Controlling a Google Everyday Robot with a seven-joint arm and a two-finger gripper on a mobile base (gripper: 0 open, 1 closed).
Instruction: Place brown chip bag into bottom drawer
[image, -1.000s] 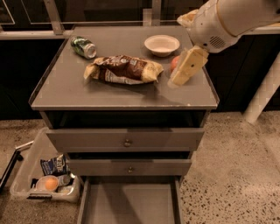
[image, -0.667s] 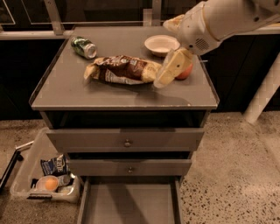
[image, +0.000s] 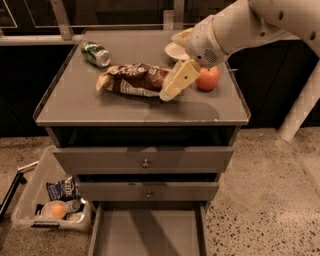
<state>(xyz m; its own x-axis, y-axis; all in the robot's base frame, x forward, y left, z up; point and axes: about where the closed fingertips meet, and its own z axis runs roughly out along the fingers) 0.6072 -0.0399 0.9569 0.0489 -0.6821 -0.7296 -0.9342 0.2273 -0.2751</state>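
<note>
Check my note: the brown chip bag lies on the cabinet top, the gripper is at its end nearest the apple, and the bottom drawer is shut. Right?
Wrong on one point: the bottom drawer is pulled open, not shut, as the camera view shows. The brown chip bag does lie on the cabinet top, with the gripper at its end nearest the apple.

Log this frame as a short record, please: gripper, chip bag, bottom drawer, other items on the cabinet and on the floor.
gripper: cream two-finger gripper low over the grey cabinet top, at the bag's right end
bag: crinkled brown foil chip bag lying on the top, not lifted
drawer: lowest grey metal drawer pulled open, bag not in it
also on top: green can on its side, red apple, white bowl
floor: clear plastic bin left of the cabinet, holding a blue snack bag
</note>
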